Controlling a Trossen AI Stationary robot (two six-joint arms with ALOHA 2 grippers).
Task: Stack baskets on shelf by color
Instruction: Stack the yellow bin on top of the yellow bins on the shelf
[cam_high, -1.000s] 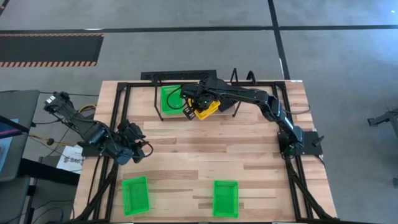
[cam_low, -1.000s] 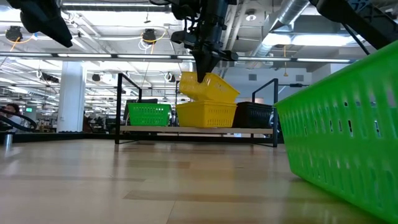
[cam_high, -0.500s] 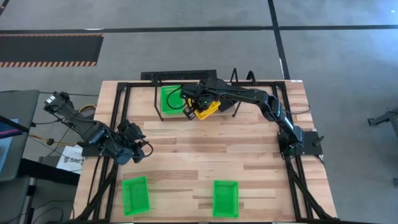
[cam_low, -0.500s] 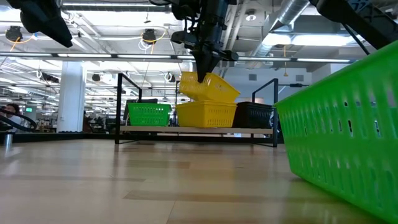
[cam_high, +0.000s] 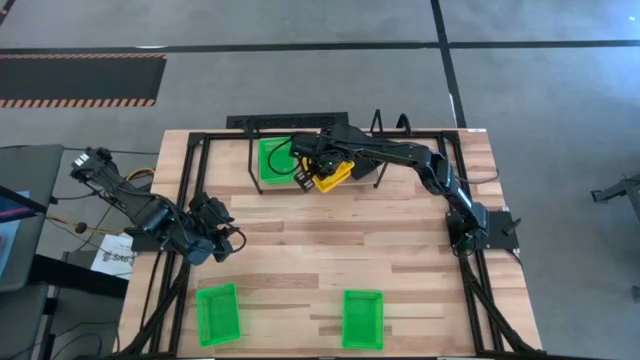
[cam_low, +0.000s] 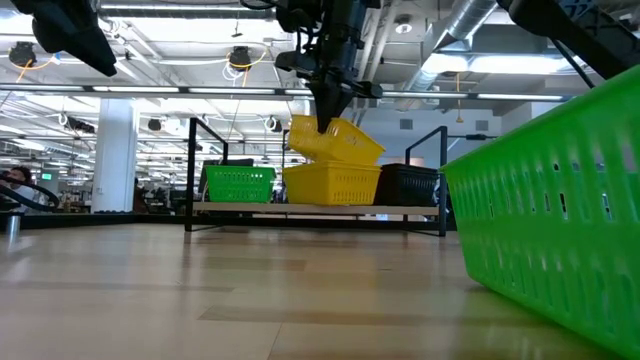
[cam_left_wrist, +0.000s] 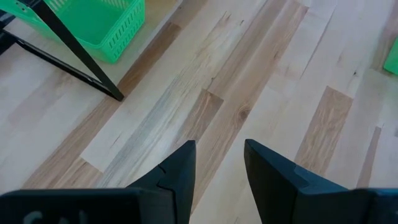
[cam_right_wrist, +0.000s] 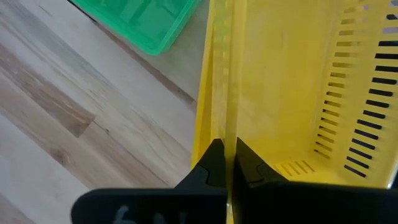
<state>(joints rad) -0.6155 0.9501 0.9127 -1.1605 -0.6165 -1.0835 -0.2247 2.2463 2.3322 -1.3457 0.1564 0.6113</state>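
While the right gripper (cam_low: 325, 125) pinches the wall of a yellow basket (cam_low: 335, 140) between its fingers, that basket hangs tilted over a second yellow basket (cam_low: 330, 184) already sitting on the shelf (cam_low: 300, 208). Its lower edge looks to be touching or just inside the rim of the one beneath, though the low view does not settle which. Nothing has changed over the last second: the held basket keeps the same tilt and height, and neither arm has shifted. In my judgement the arm is paused mid-placement, so the yellow stack is not yet made; the basket needs levelling and lowering before release.

On the shelf, a green basket (cam_high: 273, 160) sits at one end, the yellow one in the middle and a black basket (cam_low: 410, 185) at the other end. Two more green baskets, one (cam_high: 217, 313) toward the left and one (cam_high: 362, 318) nearer the middle, wait on the near part of the worktop (cam_high: 330, 230), well apart from the shelf.

The left gripper (cam_left_wrist: 216, 168) waits over bare worktop on the left side, its fingers spread and holding nothing.
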